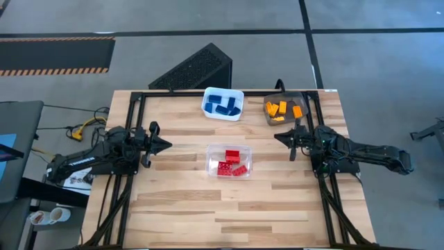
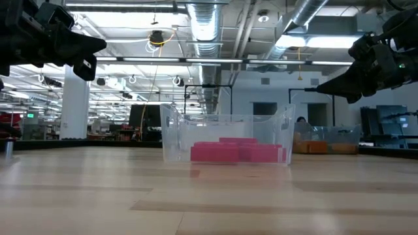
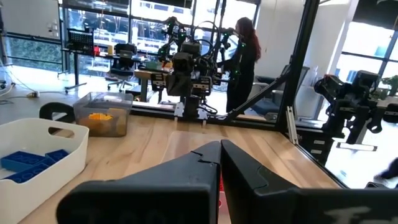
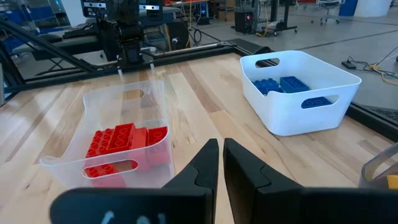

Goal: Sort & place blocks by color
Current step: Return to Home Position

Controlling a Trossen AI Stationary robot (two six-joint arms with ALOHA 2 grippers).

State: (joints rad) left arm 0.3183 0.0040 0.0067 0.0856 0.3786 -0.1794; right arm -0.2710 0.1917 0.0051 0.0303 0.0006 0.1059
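Looks sorted from here: red blocks point(image 1: 229, 164) in the clear bin point(image 1: 229, 146) mid-table, blue blocks point(image 1: 223, 104) in the white bin point(image 1: 222, 91), orange blocks point(image 1: 280, 109) in the grey bin point(image 1: 268, 118). Left claw point(image 1: 164, 144) and right claw point(image 1: 279, 137) hang either side of the clear bin, the left pinched shut, the right slightly open, both empty. Only risk I see: the right one dipping while homing and clipping the grey bin just beside it.
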